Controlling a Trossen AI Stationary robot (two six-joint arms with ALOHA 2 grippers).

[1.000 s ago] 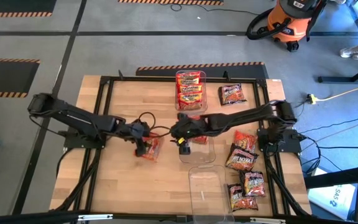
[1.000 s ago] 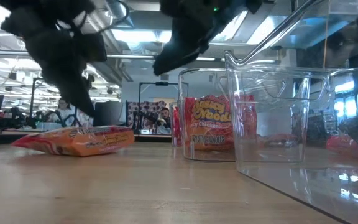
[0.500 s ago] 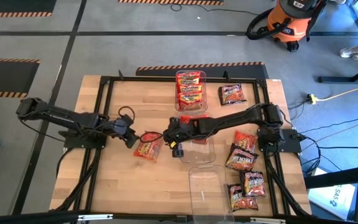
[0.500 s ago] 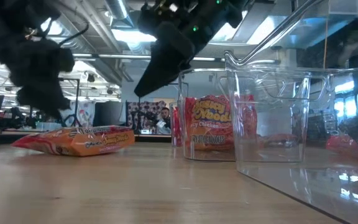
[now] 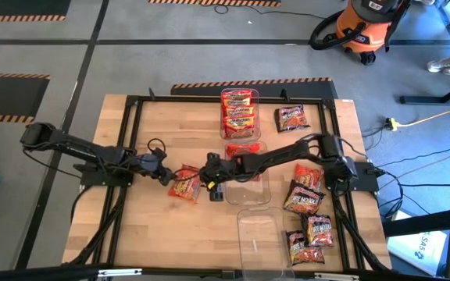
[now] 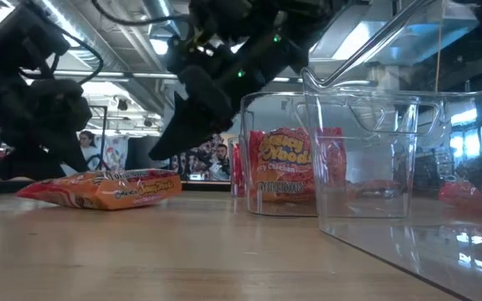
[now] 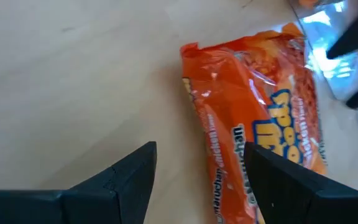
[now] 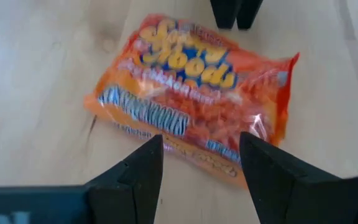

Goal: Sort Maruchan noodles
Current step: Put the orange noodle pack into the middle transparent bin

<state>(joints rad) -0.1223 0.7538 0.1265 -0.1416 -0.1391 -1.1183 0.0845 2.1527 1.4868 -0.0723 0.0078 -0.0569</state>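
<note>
**Both my grippers over one orange packet**

From above, I see my left gripper [image 5: 165, 175] and my right gripper [image 5: 207, 180] on either side of an orange noodle packet [image 5: 184, 185] lying flat at centre-left of the wooden table [image 5: 155, 234]. My wrist cameras show what that view cannot: both pairs of fingers spread apart, holding nothing, with the packet [image 8: 194, 99] beyond them. Its crinkly orange wrapper carries yellow lettering and a blue-white band. In the high view its long axis runs from upper right to lower left of the frame. The low view shows the packet [image 6: 103, 188] flat on the wood at left, and a clear bin [image 6: 287, 155] holding upright packets at centre.
</note>
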